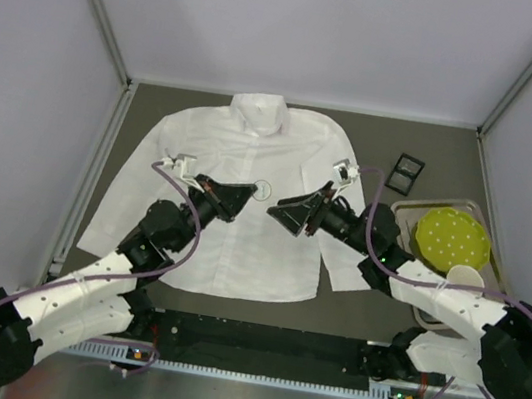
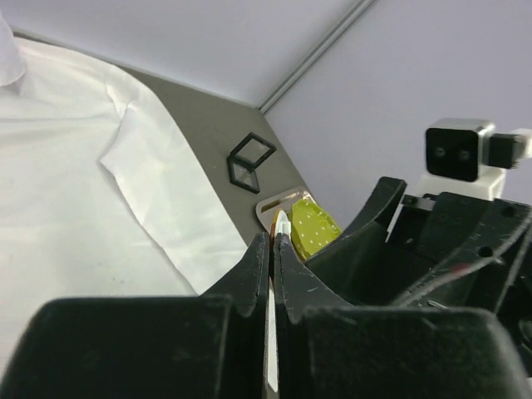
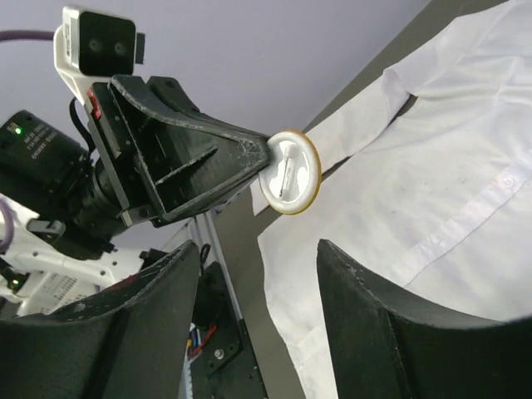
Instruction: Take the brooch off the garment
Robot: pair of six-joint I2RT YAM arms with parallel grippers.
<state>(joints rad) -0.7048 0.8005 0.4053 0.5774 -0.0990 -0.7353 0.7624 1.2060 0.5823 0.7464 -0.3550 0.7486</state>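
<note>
The garment (image 1: 219, 243) is a white shirt lying flat, collar away from me; it also fills the left of the left wrist view (image 2: 75, 183) and the right of the right wrist view (image 3: 432, 191). The brooch (image 3: 290, 171), a small round pin with a gold rim and white back, hangs above the shirt front (image 1: 263, 191). My left gripper (image 2: 277, 241) is shut on its edge (image 2: 283, 224), its black fingers (image 3: 208, 162) reaching in from the left. My right gripper (image 3: 258, 248) stands open just right of the brooch, touching nothing, and faces the left gripper (image 1: 241, 196) in the top view (image 1: 279, 212).
A small black square frame (image 1: 405, 171) lies on the table right of the shirt. Further right is a grey tray (image 1: 416, 213) holding a yellow-green dotted dish (image 1: 452, 237) and a white cup (image 1: 466, 279). Walls enclose the table on three sides.
</note>
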